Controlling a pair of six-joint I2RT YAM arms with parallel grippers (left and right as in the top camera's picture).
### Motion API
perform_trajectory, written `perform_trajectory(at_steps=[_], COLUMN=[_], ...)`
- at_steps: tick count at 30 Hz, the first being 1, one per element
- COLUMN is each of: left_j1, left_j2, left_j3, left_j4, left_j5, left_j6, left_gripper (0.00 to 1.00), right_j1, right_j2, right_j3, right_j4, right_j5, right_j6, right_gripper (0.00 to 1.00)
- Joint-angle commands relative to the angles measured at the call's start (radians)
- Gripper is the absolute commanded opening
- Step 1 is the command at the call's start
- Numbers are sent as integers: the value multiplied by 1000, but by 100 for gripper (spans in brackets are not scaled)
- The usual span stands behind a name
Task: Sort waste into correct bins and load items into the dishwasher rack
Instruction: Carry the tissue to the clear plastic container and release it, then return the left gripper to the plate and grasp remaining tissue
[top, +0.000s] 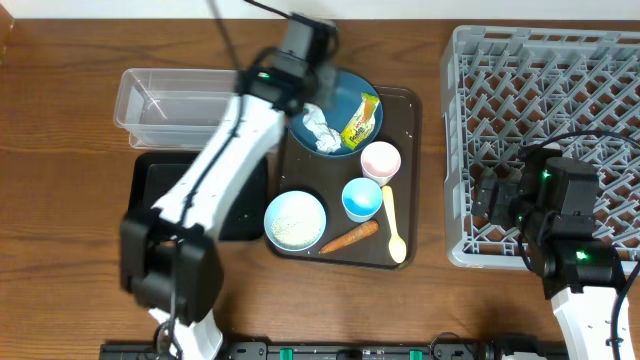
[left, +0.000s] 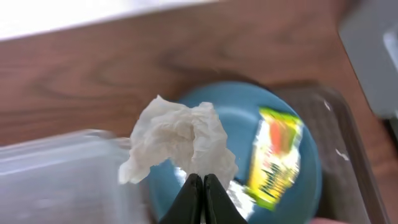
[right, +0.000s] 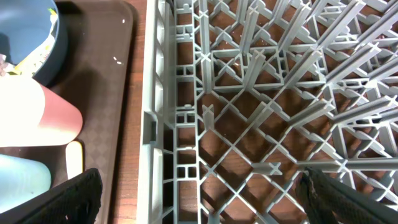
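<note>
Left end effector (left: 202, 193), fingers pressed together, pinches the tissue (left: 180, 140) over the blue dish (left: 239, 106), where the wrapper (left: 273, 155) lies, beside the clear tub (left: 56, 174), while the right end effector (right: 205, 199) hovers spread over the rack (right: 249, 93).

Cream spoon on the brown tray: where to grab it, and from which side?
Grip the thin handle of the cream spoon just above its bowl, coming straight down and closing across its width. It lies flat, bowl end toward the robot, and the light blue cup crowds the upper handle.
</note>
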Motion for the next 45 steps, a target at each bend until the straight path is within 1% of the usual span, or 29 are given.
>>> perform_trajectory(at_steps=[1,7,12,13,14,15,16,17,18,21,25,28,35,38,40,45], left_j1=[68,188,238,242,243,243,243,243,241,241,234,210,93,39,13,-31], left_j2=[-29,-37,-36,-36,-36,-36,-36,-36,-36,-36,-36,-35,13,60,94,194], left_j3=[0,-3,-8,-10,-10,-10,-11,-11,-11,-11,-14,-26,-47,-47,-47,-47], left_j4=[-10,-80,-132,-135,-139,-142,-142,-141,-141,-142,-141,-140,-140,-134,-133,-129], left_j5=[-48,-47,-47,-47,-47,-47,-47,-47,-47,-23,155,219,224,223,223,223], left_j6=[-1,-7,-10,-10,-10,-10,-10,-10,-10,-10,-10,-11,-11,-10,-10,-10], left_gripper=[6,6,6,8,16,32,41,45,47,47,47,47,47,49,51,51], right_j1=[8,8,8,8,8,8,8,8,8,8,8,8,8,8,8,8], right_j2=[-2,-2,-2,-2,-2,-2,-2,-2,-2,-2,-2,-2,-2,-2,-2,-2], right_j3=[19,19,19,19,19,19,19,19,19,19,19,19,19,19,19,19], right_j4=[-3,-3,-3,-3,-3,-4,-4,-5,-6,-11,-11,-11,-11,-11,-11,-11], right_j5=[-5,-5,-5,-5,-5,-5,-5,-5,-5,-5,-5,-5,-5,-5,-5,-5], right_j6=[12,12,12,12,12,12,12,12,12,12,12,12,12,12,12,12], right_gripper=[99,99,99,99,99,99,99,99,99,99,99,99,99,99,99,99])
